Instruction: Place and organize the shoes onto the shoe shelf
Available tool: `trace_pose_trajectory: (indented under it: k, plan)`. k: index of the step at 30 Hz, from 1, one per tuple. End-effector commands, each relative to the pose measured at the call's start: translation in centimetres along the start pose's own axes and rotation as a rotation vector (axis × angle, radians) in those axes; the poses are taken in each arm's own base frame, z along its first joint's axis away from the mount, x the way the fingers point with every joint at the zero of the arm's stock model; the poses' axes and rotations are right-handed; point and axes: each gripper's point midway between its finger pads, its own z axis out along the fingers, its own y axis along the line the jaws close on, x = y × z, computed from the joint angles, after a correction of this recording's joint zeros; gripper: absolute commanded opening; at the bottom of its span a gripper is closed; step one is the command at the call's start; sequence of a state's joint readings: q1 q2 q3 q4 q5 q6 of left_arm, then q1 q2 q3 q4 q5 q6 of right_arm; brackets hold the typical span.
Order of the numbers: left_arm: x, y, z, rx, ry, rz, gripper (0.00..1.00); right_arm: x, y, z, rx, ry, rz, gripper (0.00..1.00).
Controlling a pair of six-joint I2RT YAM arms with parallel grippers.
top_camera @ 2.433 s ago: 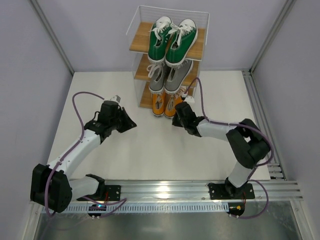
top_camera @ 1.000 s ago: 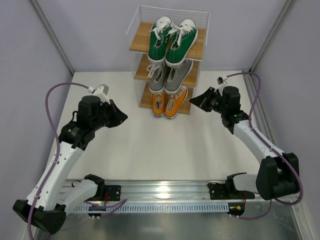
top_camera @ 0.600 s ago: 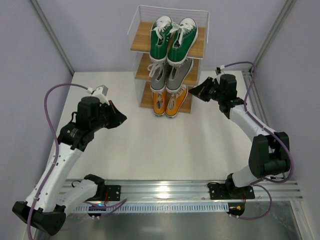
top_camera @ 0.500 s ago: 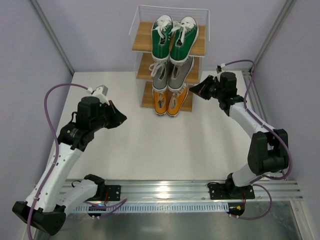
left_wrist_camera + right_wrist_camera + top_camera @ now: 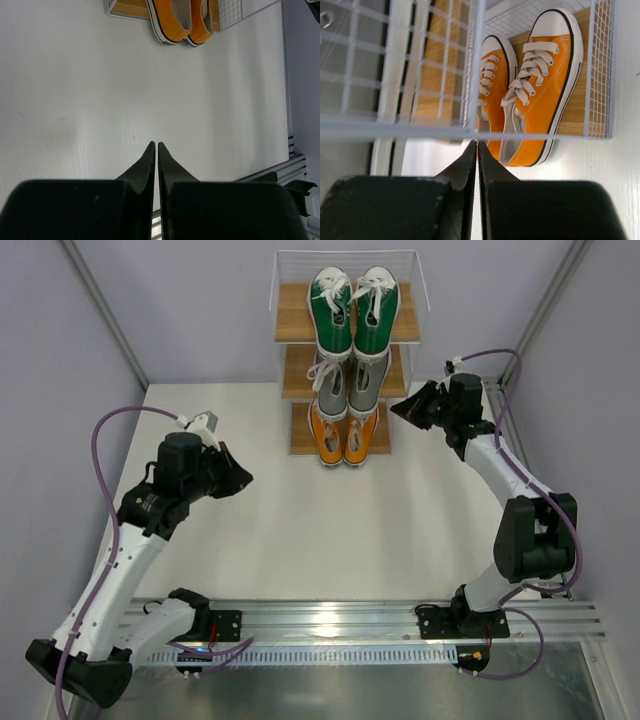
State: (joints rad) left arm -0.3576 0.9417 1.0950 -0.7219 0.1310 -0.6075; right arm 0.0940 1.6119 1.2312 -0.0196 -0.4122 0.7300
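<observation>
The white tabletop fills most of the overhead view. The shoe shelf stands at its far side, close to the back wall and about midway across. It has three wooden boards inside a thin white wire frame.

The left arm reaches up from the near left corner and bends over the open tabletop, well apart from the shelf. The right arm stretches along the right side toward the shelf.

All three pairs of shoes sit on the shelf, one pair to a board, each pair side by side. The green shoes are on top, the grey shoes are in the middle and the orange shoes are at the bottom. The orange pair points its white toe caps toward the back. Its heels jut past the near edge of the lowest board.

The right hand hangs just beside the shelf's right side. Its fingers are pressed together with nothing between them. From its own camera the tips lie against the line of the wire mesh, though whether they touch it cannot be told.

The left hand hovers over bare tabletop, its fingers likewise closed tip to tip and empty.
</observation>
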Motion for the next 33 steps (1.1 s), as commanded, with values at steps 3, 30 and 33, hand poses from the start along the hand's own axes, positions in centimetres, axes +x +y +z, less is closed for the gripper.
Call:
trace_pose_trajectory:
  k: [3, 30, 33]
  plan:
    - [-2.3, -1.3, -1.7, 0.018, -0.051, 0.041, 0.14, 0.5, 6.5, -7.7, -0.168, -0.036, -0.147, 0.04]
    - [-5.2, -4.4, -2.0, 0.107, -0.075, 0.055, 1.00, -3.2, 23.0, -33.7, -0.316, -0.376, -0.515, 1.00]
    - [-5.2, -4.4, -2.0, 0.109, -0.074, 0.060, 1.00, -3.3, 23.3, -34.0, -0.324, -0.384, -0.503, 1.00]
